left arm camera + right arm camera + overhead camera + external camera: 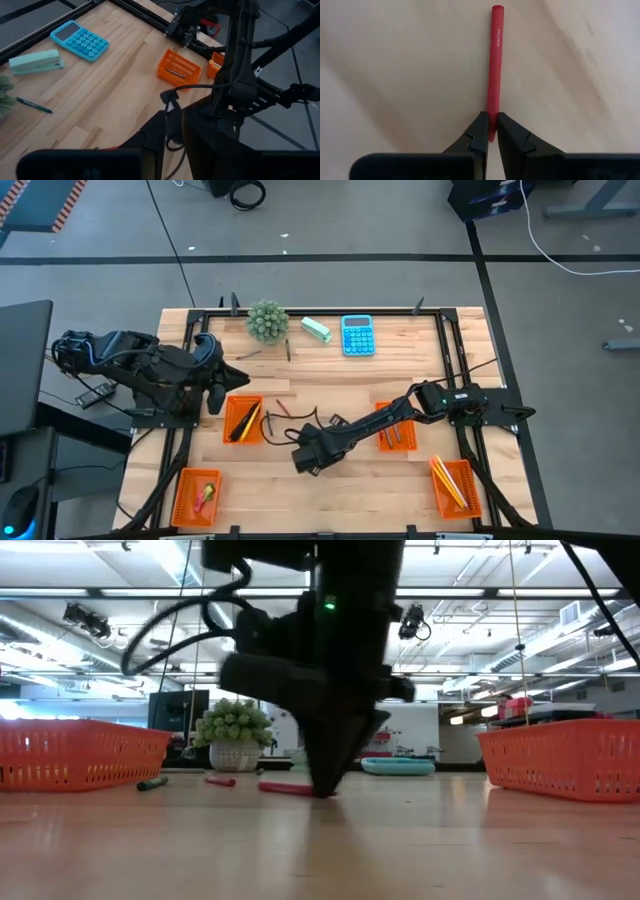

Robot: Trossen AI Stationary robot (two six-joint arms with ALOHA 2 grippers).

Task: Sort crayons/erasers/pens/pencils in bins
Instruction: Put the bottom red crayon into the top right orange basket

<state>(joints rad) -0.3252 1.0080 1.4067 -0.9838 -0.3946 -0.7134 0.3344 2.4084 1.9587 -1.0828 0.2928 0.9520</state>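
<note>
A red crayon (496,60) lies on the wood at mid-table, with my right gripper (490,132) shut on its near end; the low view shows the gripper (325,790) pointing down at the crayon (285,788). Four orange bins stand around it: one (243,420) with yellow sticks, one (197,495) with small erasers, one (397,427) with dark sticks, one (455,485) with pencils. Another crayon (220,780) and a dark pen (152,783) lie loose. My left gripper (215,395) waits raised beside the left bin. My right gripper pinches the crayon's end (492,120) between its two fingertips (479,131), coming steeply from above. The fingers point along the crayon, which stretches away from them, about level at the table top; whether it is clear of the wood I cannot tell.
At the far edge stand a small potted plant (267,320), a mint-green stapler (316,330) and a blue calculator (357,335). Loose pens (265,352) lie near the plant and at mid-table (330,420). Bare wood lies along the near edge between the bins.
</note>
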